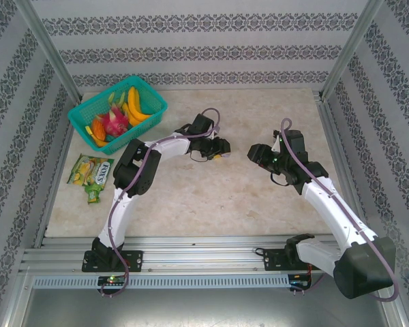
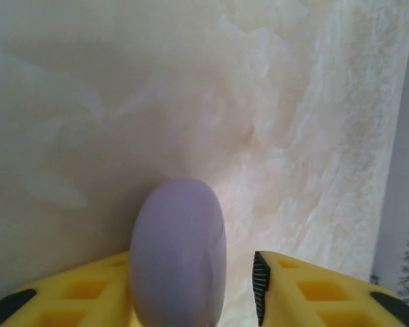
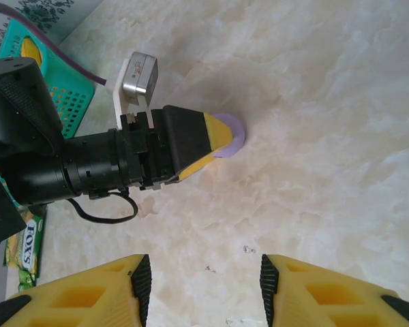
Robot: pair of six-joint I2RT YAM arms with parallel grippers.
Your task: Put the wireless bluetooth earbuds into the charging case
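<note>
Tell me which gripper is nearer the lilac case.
Left. The left gripper has the lilac case between its open jaws. The right gripper hangs open above bare table, apart from the case and facing it.

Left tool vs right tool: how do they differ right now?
Left tool has the lilac case between its fingers, a gap showing on one side; right tool has nothing between its fingers, bare table below. Left tool is down at the case; right tool is apart from it. Shared: yellow fingers, dark pads, jaws apart.
</note>
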